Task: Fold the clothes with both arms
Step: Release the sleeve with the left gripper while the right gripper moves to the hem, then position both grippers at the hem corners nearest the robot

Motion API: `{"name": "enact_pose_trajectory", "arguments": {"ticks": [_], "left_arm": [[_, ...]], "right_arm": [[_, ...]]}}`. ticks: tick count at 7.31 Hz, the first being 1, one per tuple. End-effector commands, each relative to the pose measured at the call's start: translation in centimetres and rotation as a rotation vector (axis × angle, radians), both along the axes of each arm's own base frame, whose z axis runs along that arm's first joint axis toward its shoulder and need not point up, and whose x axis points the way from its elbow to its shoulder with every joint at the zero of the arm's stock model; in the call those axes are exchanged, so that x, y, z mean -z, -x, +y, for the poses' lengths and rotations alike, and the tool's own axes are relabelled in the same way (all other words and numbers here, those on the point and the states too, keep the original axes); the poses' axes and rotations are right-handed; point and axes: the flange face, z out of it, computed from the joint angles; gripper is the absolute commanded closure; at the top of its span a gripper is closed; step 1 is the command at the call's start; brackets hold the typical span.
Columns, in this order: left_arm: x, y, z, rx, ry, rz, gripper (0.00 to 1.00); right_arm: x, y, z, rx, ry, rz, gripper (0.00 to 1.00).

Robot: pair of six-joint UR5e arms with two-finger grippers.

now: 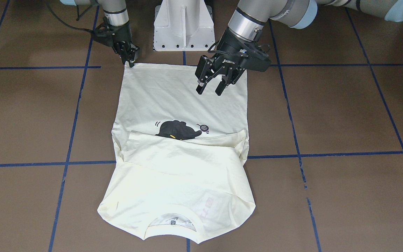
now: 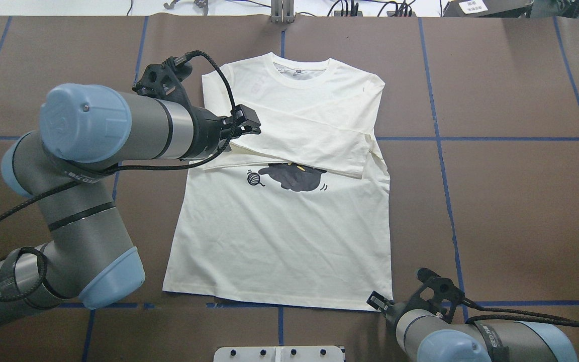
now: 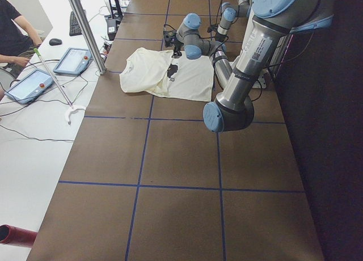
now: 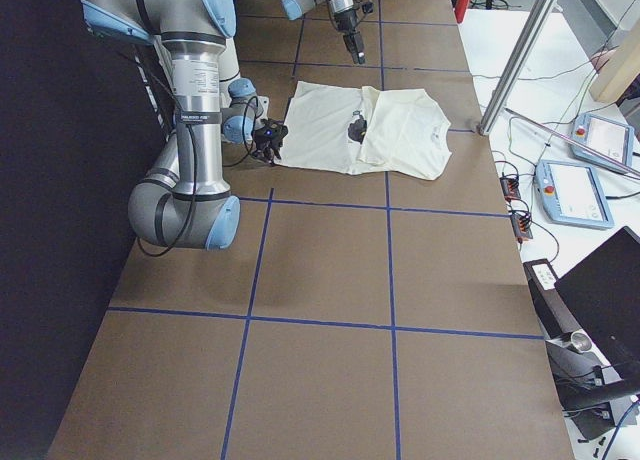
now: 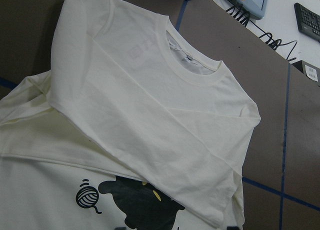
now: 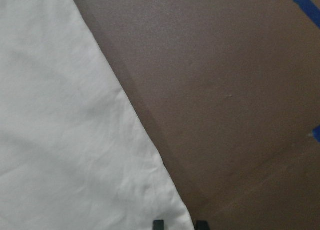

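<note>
The cream shirt (image 1: 173, 98) lies flat on the brown table, cat print (image 1: 180, 130) up. Its sleeves are folded over the chest with the plain side showing (image 2: 299, 115). My left gripper (image 1: 209, 91) is open and empty. It hangs well above the cat print; its wrist view looks down on the collar (image 5: 195, 72) from high up. My right gripper (image 1: 131, 62) is low at the hem corner nearest it (image 2: 376, 300). In the right wrist view its fingertips (image 6: 158, 223) stand close together across the shirt's edge (image 6: 150, 155), closing on that corner.
The white pedestal base (image 1: 183, 24) stands just behind the hem. Blue tape lines (image 1: 65, 162) cross the table. Beyond the far edge are a metal post (image 3: 85, 28), tablets (image 3: 71, 59) and a seated person (image 3: 14, 28).
</note>
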Motion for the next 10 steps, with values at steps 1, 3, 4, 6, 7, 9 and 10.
{"name": "enact_pose_trajectory", "arguments": {"ticks": [1, 3, 4, 6, 7, 9, 10], "left_arm": [[0.3, 0.2, 0.1, 0.0, -0.003, 0.008, 0.27], [-0.3, 0.3, 0.2, 0.003, 0.019, 0.001, 0.27], [-2.9, -1.3, 3.1, -0.016, 0.138, -0.017, 0.27], [-3.4, -4.9, 11.0, -0.09, 0.232, -0.213, 0.27], [-3.5, -4.2, 14.7, -0.126, 0.249, -0.303, 0.32], [-4.9, -6.4, 20.8, -0.212, 0.304, -0.421, 0.33], [-9.5, -6.7, 22.1, -0.228, 0.324, -0.507, 0.33]], "right_arm": [[-0.2, -0.2, 0.0, -0.002, 0.002, 0.005, 1.0], [1.3, -1.2, 0.0, 0.001, 0.008, -0.027, 1.0], [2.7, -3.1, 0.1, 0.017, 0.025, -0.061, 1.0], [1.5, -6.9, 0.4, 0.036, 0.042, -0.038, 1.0], [1.9, -7.0, 0.9, 0.05, 0.045, -0.044, 1.0], [1.5, -7.0, 1.8, 0.073, 0.049, -0.036, 1.0], [1.5, -7.0, 1.7, 0.071, 0.048, -0.034, 1.0]]}}
